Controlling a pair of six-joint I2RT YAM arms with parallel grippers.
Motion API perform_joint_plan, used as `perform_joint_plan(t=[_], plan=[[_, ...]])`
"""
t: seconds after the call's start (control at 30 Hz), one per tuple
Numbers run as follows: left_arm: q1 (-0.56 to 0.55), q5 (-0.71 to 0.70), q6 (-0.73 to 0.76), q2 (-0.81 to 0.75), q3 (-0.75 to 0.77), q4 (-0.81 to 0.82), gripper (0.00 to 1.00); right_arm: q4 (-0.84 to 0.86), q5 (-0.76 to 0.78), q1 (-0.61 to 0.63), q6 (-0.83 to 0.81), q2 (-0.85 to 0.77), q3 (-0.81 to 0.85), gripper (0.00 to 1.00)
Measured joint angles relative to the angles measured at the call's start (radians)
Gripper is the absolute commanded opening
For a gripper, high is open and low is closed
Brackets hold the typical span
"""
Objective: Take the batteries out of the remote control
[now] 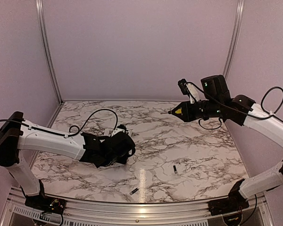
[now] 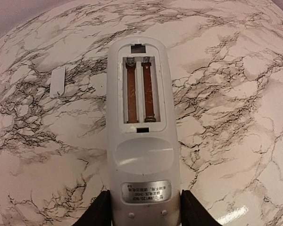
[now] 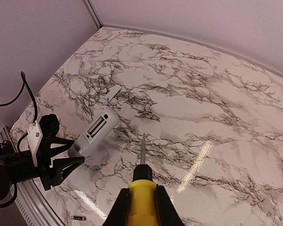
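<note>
My left gripper (image 2: 145, 211) is shut on the label end of the white remote control (image 2: 140, 117), held just above the marble table. Its recessed compartment faces up and shows two bare brown slots with no batteries in them. In the top view the left gripper (image 1: 121, 142) is left of centre. One battery (image 1: 175, 169) lies on the table right of centre. The other battery (image 1: 134, 191) lies near the front edge and also shows in the right wrist view (image 3: 78, 218). My right gripper (image 3: 142, 209) is shut on the yellow-handled screwdriver (image 3: 142, 190), held high at the back right (image 1: 179, 111).
The small white cover piece (image 2: 57, 81) lies flat on the table to the left of the remote, and also shows in the right wrist view (image 3: 113, 92). Pink walls with metal corner posts (image 1: 47, 52) enclose the marble table (image 1: 188, 141).
</note>
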Motion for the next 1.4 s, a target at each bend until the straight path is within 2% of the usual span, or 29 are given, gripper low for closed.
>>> perform_joint_plan(t=[0.23,0.43,0.83,0.9,0.97,1.1,1.23,1.3,1.4], plan=[[0.000,0.042,-0.064,0.148,0.125,-0.072,0.00,0.006,0.014,0.000,0.047,-0.003,-0.024,0.00],[0.010,0.111,-0.097,0.212,0.195,-0.106,0.00,0.006,0.050,0.000,0.097,-0.063,-0.073,0.00],[0.047,0.243,-0.196,0.297,0.204,-0.122,0.00,-0.002,0.098,0.000,0.193,-0.142,-0.129,0.00],[0.048,0.250,-0.203,0.300,0.204,-0.120,0.08,-0.002,0.100,0.000,0.200,-0.142,-0.129,0.00],[0.051,0.257,-0.209,0.306,0.205,-0.118,0.23,-0.002,0.100,0.000,0.203,-0.142,-0.129,0.00],[0.051,0.262,-0.214,0.307,0.207,-0.117,0.46,-0.002,0.100,0.000,0.208,-0.142,-0.129,0.00],[0.053,0.266,-0.216,0.307,0.207,-0.115,0.59,-0.002,0.100,0.000,0.214,-0.142,-0.129,0.00],[0.053,0.273,-0.216,0.305,0.205,-0.107,0.77,-0.002,0.100,0.000,0.218,-0.142,-0.129,0.00],[0.053,0.286,-0.217,0.291,0.191,-0.085,0.96,-0.001,0.100,0.000,0.220,-0.142,-0.129,0.00]])
